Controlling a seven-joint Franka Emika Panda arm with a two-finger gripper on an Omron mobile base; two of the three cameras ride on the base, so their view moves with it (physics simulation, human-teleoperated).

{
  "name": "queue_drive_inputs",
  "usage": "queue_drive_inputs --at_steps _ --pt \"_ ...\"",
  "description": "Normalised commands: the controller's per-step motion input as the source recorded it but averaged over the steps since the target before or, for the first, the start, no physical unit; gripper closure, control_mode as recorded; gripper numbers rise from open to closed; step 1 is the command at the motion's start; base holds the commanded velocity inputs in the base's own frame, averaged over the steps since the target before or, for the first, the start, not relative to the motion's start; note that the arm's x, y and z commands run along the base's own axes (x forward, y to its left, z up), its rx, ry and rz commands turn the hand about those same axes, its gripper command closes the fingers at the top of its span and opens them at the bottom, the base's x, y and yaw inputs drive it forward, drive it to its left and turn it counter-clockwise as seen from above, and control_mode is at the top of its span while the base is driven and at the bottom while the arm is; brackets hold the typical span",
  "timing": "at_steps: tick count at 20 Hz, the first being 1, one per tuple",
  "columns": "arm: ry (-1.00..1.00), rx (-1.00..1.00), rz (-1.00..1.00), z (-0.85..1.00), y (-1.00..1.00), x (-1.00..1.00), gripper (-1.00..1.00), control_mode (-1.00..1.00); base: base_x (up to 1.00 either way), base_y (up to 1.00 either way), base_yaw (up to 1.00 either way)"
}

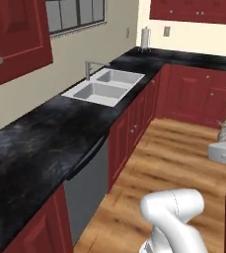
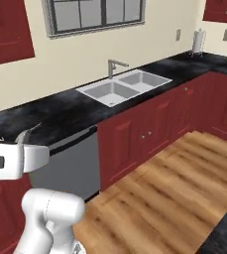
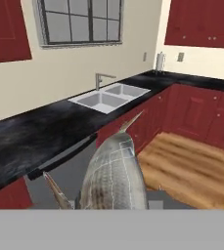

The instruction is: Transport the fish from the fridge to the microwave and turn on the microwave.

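Fish (image 3: 114, 176) lower centre of hand view, clamped in claw, half-open around its body; fingertips hidden behind it, lower body cut off. In left base view, tail poking up at right edge. Black bench (image 1: 40, 133), sink (image 1: 103, 86) upper centre.

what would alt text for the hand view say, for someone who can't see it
A grey mottled fish sits held in the claw, close to the camera, its pointed end aimed out over a kitchen. Beyond it runs a black counter with a white double sink and faucet under a window, red cabinets and a wood floor.
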Motion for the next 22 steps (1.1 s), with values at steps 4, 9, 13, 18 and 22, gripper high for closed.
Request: queue_drive_inputs --at_steps 4,9,13,18,22 --pt "0.0 0.0 0.0 0.0 0.0 0.0 1.0 1.0 0.36 -0.01 -0.58" --pt "0.0 0.0 0.0 0.0 0.0 0.0 1.0 1.0 0.58 0.0 -0.55" --pt "0.0 0.0 0.0 0.0 0.0 0.0 1.0 1.0 0.91 0.0 -0.37" --pt "0.0 0.0 0.0 0.0 0.0 0.0 1.0 1.0 1.0 0.0 -0.23" --pt "0.0 0.0 0.0 0.0 0.0 0.0 1.0 1.0 1.0 0.0 -0.23"
